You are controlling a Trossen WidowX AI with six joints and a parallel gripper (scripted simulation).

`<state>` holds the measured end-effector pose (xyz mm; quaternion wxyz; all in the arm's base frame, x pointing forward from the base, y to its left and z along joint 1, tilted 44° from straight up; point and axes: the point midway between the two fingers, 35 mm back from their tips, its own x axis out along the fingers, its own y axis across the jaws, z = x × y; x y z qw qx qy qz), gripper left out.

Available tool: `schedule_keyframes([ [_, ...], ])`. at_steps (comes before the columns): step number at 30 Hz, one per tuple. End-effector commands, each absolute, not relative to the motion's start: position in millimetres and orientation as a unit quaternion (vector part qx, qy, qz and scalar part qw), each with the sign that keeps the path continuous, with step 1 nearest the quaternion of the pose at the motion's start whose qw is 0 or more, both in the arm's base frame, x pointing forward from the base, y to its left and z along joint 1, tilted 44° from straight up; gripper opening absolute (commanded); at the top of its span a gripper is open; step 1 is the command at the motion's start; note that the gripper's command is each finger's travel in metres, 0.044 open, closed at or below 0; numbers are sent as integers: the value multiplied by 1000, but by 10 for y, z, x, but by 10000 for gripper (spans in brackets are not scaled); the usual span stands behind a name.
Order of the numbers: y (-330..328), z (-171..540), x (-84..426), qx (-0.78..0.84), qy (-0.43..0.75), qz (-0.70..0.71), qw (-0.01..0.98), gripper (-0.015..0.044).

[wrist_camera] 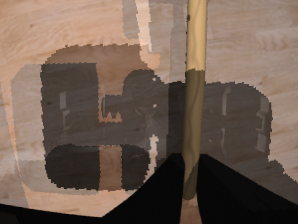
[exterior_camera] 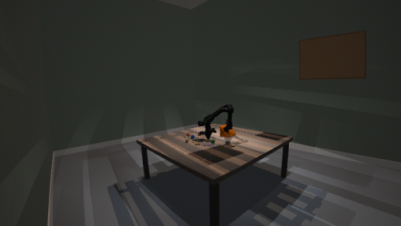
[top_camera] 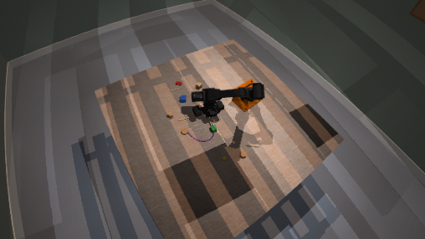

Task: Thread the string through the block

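Note:
The green block [top_camera: 213, 129] [exterior_camera: 212, 141] sits on the table and is outside the wrist view. My gripper [top_camera: 211, 117] [exterior_camera: 208, 137] [wrist_camera: 188, 163] is low over the table on the arm's side of the block, shut on the wooden stick [wrist_camera: 196, 40]. The stick's tail end shows between the fingertips; its other end runs out of the top of the wrist view. The round button [top_camera: 184, 131] lies left of the block. The purple string [top_camera: 202, 141] curves from it to the block's side away from the gripper. The inside of the hole is hidden.
Loose sticks [top_camera: 183, 119] [top_camera: 174, 89] [top_camera: 253, 145] lie about. A blue cube [top_camera: 183, 99], red piece [top_camera: 178, 83] and tan pieces [top_camera: 198, 84] [top_camera: 170, 114] lie left and behind. An orange disc [top_camera: 243, 154] and yellow piece [top_camera: 224, 158] lie in front of the block.

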<state>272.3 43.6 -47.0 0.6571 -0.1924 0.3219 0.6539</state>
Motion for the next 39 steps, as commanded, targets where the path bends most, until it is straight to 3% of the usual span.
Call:
schedule_keyframes([
  [1, 372, -506, 2744, -193, 324, 653, 657, 0],
  [37, 256, -772, 2646, -174, 340, 657, 650, 0],
  [39, 265, -750, 2632, -170, 341, 657, 651, 53],
])
